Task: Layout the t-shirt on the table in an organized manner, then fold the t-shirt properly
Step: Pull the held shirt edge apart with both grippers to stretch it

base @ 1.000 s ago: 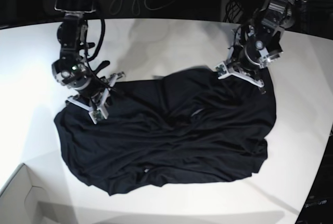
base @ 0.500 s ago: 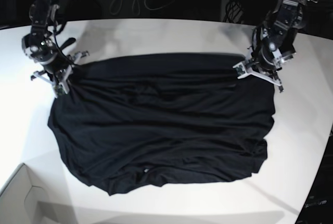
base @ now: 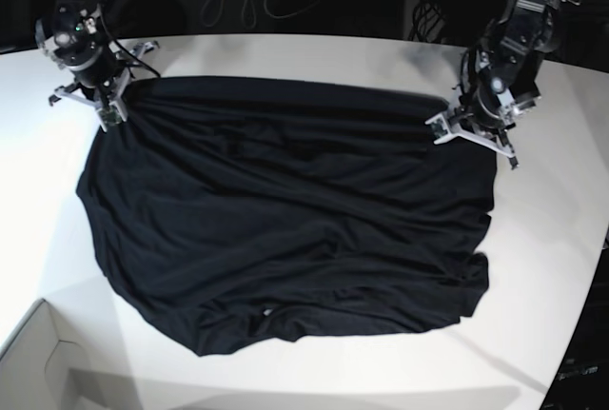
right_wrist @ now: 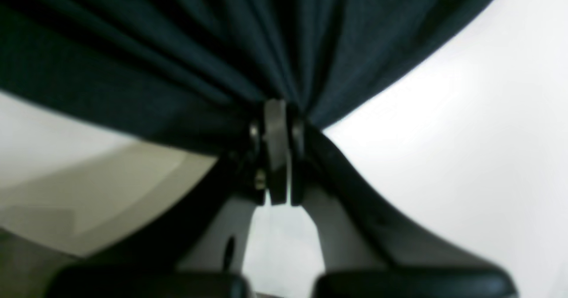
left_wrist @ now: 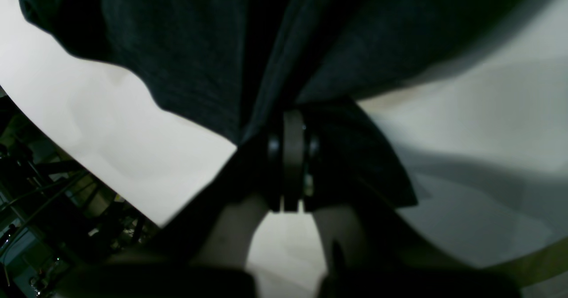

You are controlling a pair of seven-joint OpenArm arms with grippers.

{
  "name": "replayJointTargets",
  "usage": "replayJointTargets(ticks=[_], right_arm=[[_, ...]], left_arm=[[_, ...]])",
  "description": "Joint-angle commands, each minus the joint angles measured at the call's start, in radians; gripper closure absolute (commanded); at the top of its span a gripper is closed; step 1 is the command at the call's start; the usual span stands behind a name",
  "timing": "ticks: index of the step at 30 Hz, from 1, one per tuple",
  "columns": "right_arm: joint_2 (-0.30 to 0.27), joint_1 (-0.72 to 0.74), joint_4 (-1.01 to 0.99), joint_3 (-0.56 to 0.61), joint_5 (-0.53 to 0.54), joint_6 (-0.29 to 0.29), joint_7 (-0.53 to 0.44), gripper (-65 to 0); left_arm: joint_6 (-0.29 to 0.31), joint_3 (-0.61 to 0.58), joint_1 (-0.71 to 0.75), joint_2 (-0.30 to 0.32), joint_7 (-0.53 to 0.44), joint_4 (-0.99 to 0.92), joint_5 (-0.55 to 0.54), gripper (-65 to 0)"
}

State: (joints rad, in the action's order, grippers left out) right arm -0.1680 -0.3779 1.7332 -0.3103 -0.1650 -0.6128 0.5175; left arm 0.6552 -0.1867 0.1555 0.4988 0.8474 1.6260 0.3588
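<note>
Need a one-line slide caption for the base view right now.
Both tools, left and right, pinch the far edge of the plain black fabric t-shirt, stretched across the white matte table.

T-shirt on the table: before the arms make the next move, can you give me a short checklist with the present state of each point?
1. Left claw shut on the t-shirt: ok.
2. Right claw shut on the fabric: ok.
3. Far edge stretched between both claws: ok, nearly straight in the base view.
4. Cloth flat on the table: not ok, wrinkles across the middle, near hem uneven.
5. Whole shirt on the tabletop: ok, no part hangs over an edge.
6. Sleeves laid out: cannot tell.
</note>
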Motion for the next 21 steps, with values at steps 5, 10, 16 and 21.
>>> replayJointTargets(ticks=[5, 10, 16, 21], right_arm=[[-0.011, -0.007, 0.046, -0.005, 0.003, 0.0, -0.01, 0.0], [-0.032, -0.054, 0.049, -0.042, 0.003, 0.0, -0.01, 0.0], [-0.032, -0.06, 0.05, -0.106, 0.003, -0.002, -0.012, 0.0], [-0.026, -0.06, 0.093, -0.129, 0.005, -0.002, -0.012, 0.0]], left_arm=[[0.043, -0.003, 0.023, 0.011, 0.037, 0.078, -0.031, 0.0], [0.043, -0.001, 0.023, 0.008, 0.039, 0.135, -0.031, 0.0], [0.043, 0.085, 0.023, 0.002, 0.037, 0.147, -0.031, 0.0], [0.043, 0.184, 0.019, 0.001, 0.028, 0.139, -0.031, 0.0]])
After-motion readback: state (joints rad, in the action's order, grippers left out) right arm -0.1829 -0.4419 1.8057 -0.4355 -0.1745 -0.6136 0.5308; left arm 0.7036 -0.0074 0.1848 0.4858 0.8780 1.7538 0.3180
